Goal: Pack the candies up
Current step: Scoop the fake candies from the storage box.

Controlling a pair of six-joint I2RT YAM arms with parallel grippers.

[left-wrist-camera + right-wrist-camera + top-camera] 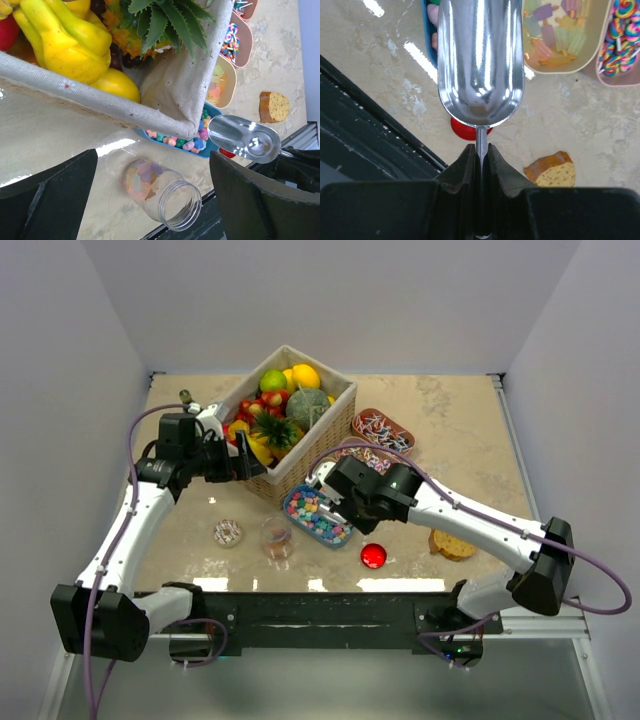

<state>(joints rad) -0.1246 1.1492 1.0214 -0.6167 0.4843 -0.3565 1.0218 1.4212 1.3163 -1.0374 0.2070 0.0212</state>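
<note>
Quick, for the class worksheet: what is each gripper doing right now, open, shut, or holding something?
Left gripper: open, holding nothing.
Right gripper: shut on the metal scoop, gripped by its handle.

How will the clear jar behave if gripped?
The jar looks smooth and hard-walled: probably stiff but slippery. Round, so it may roll if knocked over. Its mouth is open with a few candies inside; tipping would likely spill them.

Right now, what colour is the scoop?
Shiny silver metal scoop, seen best in the right wrist view.
</note>
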